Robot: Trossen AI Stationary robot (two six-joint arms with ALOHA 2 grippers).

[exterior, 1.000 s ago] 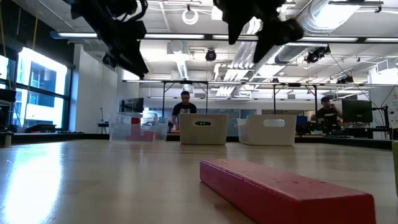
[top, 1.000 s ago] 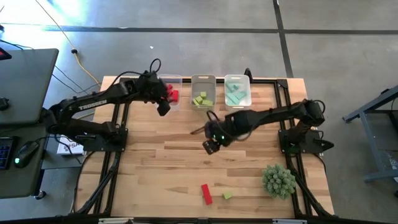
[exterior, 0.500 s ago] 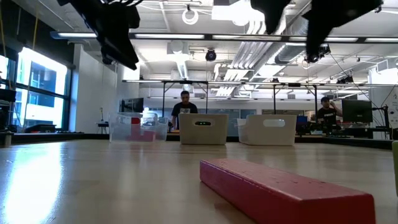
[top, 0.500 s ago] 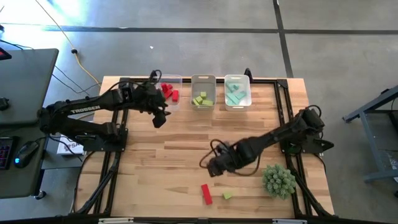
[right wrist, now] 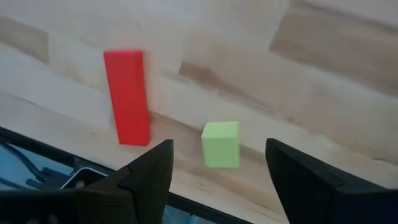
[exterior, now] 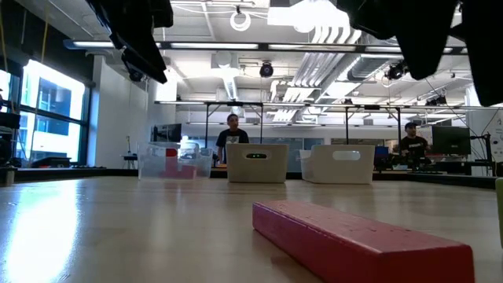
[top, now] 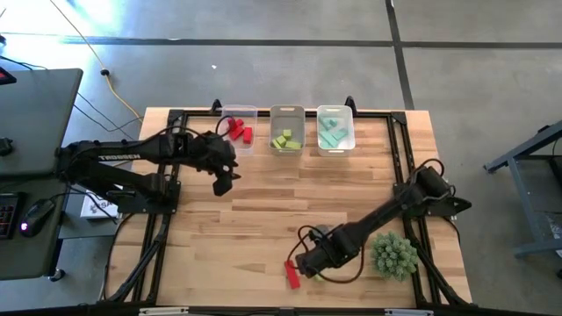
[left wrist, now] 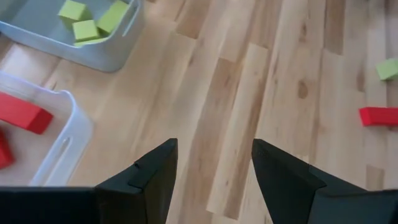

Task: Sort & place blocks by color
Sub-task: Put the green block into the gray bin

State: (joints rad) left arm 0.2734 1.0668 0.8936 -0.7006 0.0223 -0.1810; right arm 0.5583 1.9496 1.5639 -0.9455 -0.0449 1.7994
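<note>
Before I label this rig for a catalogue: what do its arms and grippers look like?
Both arms are black and jointed; the left arm bears white lettering, and a dark cable loops beside the right arm. Each gripper, left gripper and right gripper, has two matte black angular fingers.

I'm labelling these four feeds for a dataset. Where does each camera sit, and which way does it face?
High: overhead, looking straight down; both arms, three bins.
Low: table height, looking level across the table; red bar near, arms overhead.
Left wrist: on the left arm, looking at the table and bins; left gripper, jaws open.
Right wrist: on the right arm above the table's near edge; right gripper, jaws open, over the green cube.
All four show the red bar.
</note>
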